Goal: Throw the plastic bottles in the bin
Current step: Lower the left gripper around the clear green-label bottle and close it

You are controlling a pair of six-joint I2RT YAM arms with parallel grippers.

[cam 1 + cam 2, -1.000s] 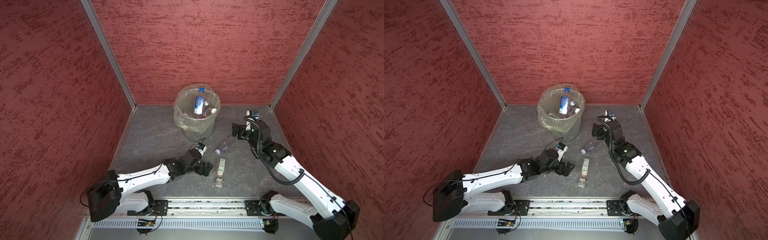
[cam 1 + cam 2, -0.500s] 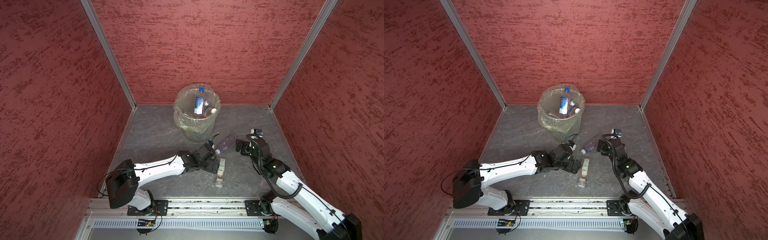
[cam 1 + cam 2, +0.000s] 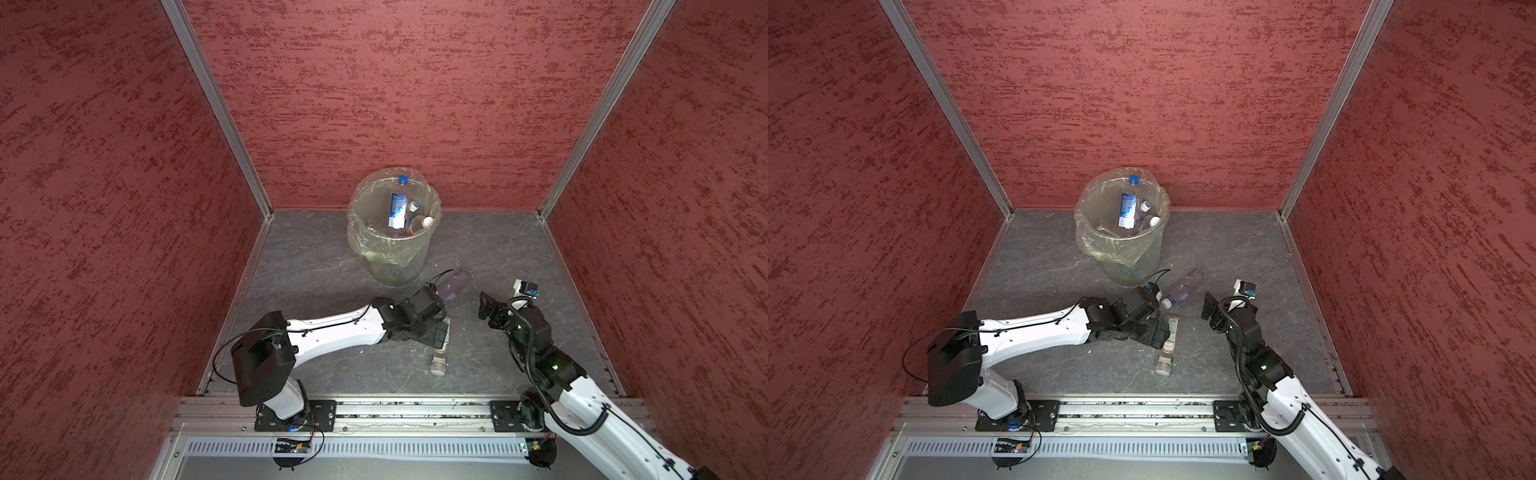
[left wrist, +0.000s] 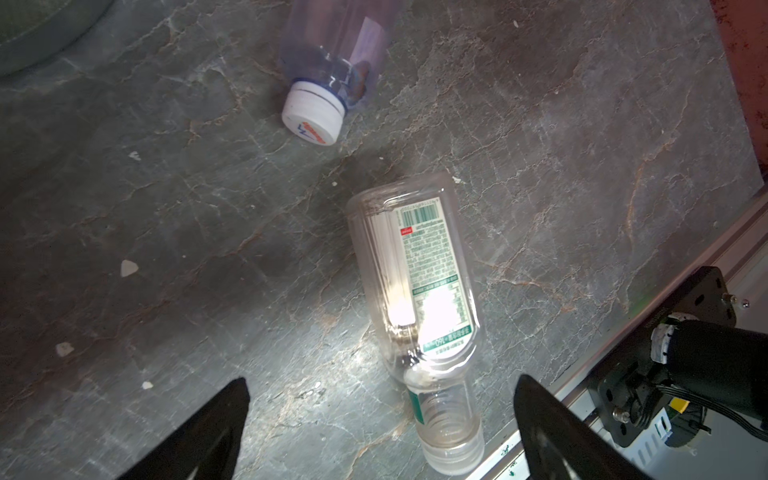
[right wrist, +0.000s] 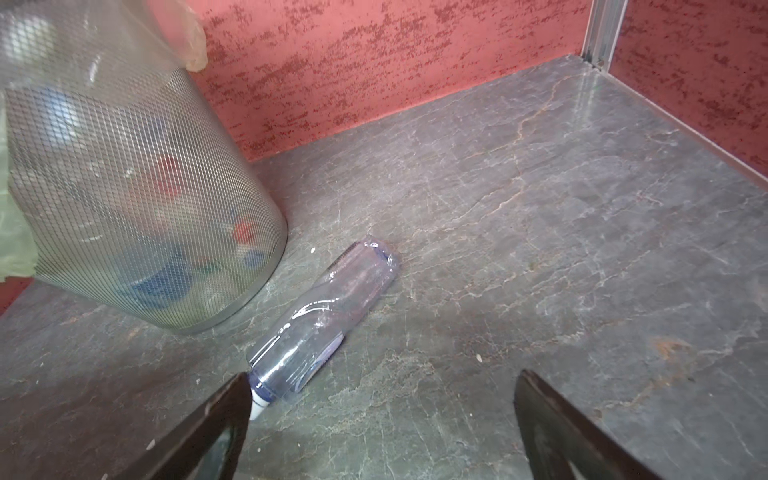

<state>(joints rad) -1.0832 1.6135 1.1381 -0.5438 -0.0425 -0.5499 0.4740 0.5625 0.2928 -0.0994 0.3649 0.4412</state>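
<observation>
The bin (image 3: 356, 232) (image 3: 1084, 232), lined with a clear bag, stands at the back of the floor and holds several plastic bottles, one blue-labelled (image 3: 397, 206) (image 3: 1128, 210). A purple-tinted bottle (image 3: 456, 283) (image 3: 1183, 286) (image 4: 332, 54) (image 5: 328, 316) lies in front of the bin. A clear, green-labelled bottle (image 3: 1168, 347) (image 4: 415, 274) lies nearer the front. My left gripper (image 3: 440, 332) (image 3: 1160, 332) (image 4: 381, 380) hangs open above its body, not yet around it. My right gripper (image 3: 486, 305) (image 3: 1209, 307) (image 5: 383, 374) is open and empty, right of the purple bottle's cap end.
Red textured walls close in the grey stone floor (image 3: 316, 257) on three sides. An aluminium rail (image 3: 415, 409) carrying both arm bases runs along the front edge. In the right wrist view the bin's mesh-patterned wall (image 5: 124, 187) stands close to the purple bottle.
My left arm has reached rightward until its gripper is over the clear bottle. My right arm has drawn back from beside the bin toward the front. Both grippers stayed open.
</observation>
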